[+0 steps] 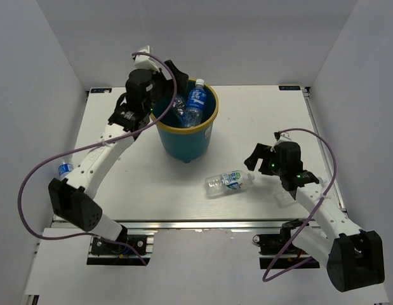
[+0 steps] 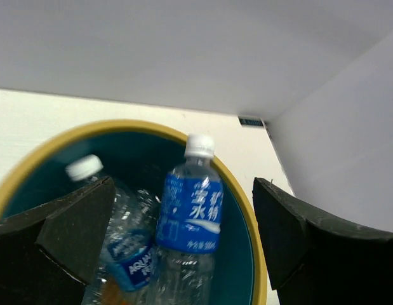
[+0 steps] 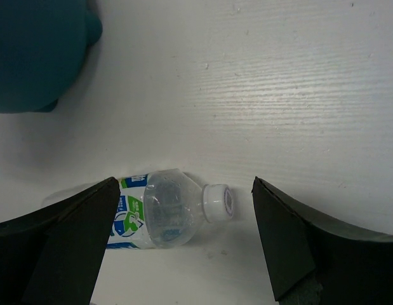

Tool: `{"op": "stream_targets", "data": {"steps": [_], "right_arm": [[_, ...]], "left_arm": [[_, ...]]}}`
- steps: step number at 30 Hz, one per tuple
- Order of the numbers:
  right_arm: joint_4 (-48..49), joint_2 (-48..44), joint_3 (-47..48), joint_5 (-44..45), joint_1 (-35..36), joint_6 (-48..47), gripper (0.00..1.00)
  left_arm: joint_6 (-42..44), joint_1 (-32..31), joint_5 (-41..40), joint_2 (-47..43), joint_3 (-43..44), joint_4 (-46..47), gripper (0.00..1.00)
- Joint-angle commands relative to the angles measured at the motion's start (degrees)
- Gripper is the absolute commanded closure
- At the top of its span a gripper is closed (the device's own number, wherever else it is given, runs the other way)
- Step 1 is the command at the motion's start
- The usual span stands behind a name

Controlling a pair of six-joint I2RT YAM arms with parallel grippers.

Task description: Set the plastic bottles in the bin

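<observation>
The teal bin (image 1: 183,143) with its yellow rim (image 2: 250,216) stands at the table's middle back. Inside it a blue-labelled bottle (image 2: 190,213) leans upright with its white cap at the rim (image 1: 197,101), and a second clear bottle (image 2: 127,257) lies beside it. My left gripper (image 1: 169,89) hangs open over the bin's left rim (image 2: 183,244), touching neither bottle. A clear bottle with a green-white label (image 1: 229,181) lies on its side on the table (image 3: 159,216), cap pointing right. My right gripper (image 1: 258,162) is open just above and right of it (image 3: 183,244), fingers apart on either side.
Another small blue-labelled bottle (image 1: 65,169) lies at the table's left edge, half hidden behind the left arm. The bin's lower wall (image 3: 37,54) shows at the upper left of the right wrist view. White walls enclose the table on three sides.
</observation>
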Motion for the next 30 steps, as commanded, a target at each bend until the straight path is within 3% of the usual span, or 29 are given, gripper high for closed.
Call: {"op": "stream_targets", "data": {"steps": [1, 4, 6, 13, 16, 21, 30], "right_arm": [[-0.81, 0.79, -0.22, 0.08, 0.08, 6.68, 0.11], [-3.09, 0.26, -1.01, 1.84, 1.22, 12.74, 0.11], [-4.24, -1.05, -1.89, 3.33, 3.15, 14.95, 0.11], [1.72, -4.57, -9.88, 0.81, 5.27, 24.88, 0.11], [3.58, -3.08, -10.33, 1.75, 6.67, 27.79, 0.11], [10.86, -0.36, -11.99, 2.29, 9.40, 31.47, 0.11], [16.50, 9.04, -9.72, 3.97, 11.60, 34.82, 0.11]], "left_arm": [[2.99, 0.37, -7.08, -6.61, -1.05, -0.25, 0.02], [4.22, 1.16, -17.69, -9.51, -2.11, -2.26, 0.02], [3.62, 2.65, -20.09, -10.75, -2.11, -4.03, 0.02], [-3.68, 18.80, -17.64, -17.16, -12.98, -5.79, 0.02], [-6.32, 22.77, -19.05, -19.62, -16.43, -7.20, 0.02], [-9.13, 26.12, -17.12, -21.91, -24.17, -6.50, 0.02], [-7.90, 29.64, -18.17, -22.79, -26.81, -10.27, 0.02]]}}
